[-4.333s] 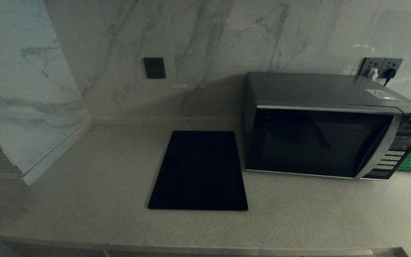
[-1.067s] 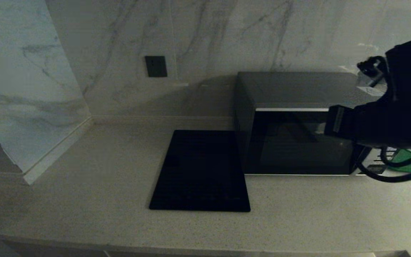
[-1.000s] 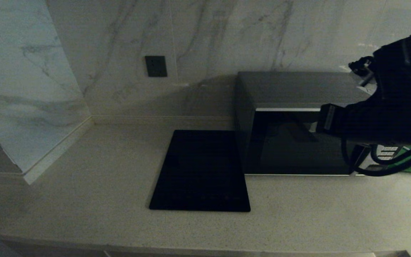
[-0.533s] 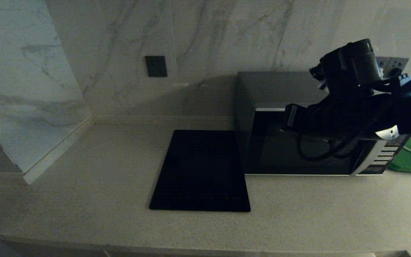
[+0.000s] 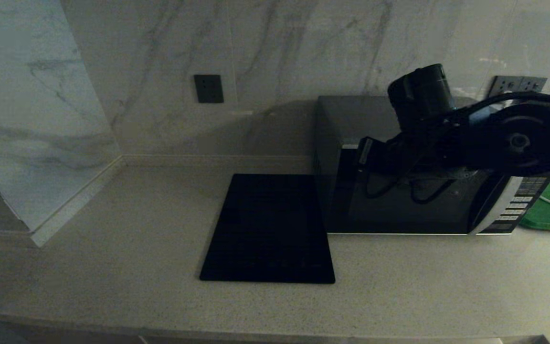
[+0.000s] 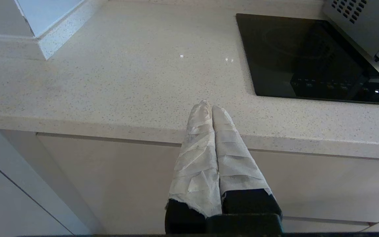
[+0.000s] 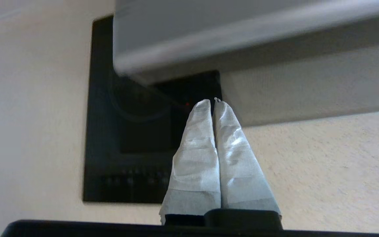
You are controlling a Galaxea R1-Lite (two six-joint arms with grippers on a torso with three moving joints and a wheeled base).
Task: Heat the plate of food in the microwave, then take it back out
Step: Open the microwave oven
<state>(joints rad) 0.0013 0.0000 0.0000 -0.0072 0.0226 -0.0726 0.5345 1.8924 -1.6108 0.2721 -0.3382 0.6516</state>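
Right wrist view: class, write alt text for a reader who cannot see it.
The right gripper, its two white-wrapped fingers pressed together, points towards the lower front corner of the grey box microwave. Past the fingertips, a flat black rectangular slab lies on the pale speckled stone counter.

1. Your right arm [image 5: 504, 138] reaches in from the right at mid-height, stretched almost level toward the left, with cable loops hanging under the wrist.
2. Your right claw [image 7: 214, 102] has both white-wrapped fingers [image 7: 196, 158] pressed flat together from base to tip, and nothing sits between them.
3. In the head view the right claw's tips are hidden behind its own dark wrist.
4. Your left claw [image 6: 209, 107] is low and outside the head view; its wrapped fingers [image 6: 232, 154] also lie pressed together, empty, pointing forward and slightly down.
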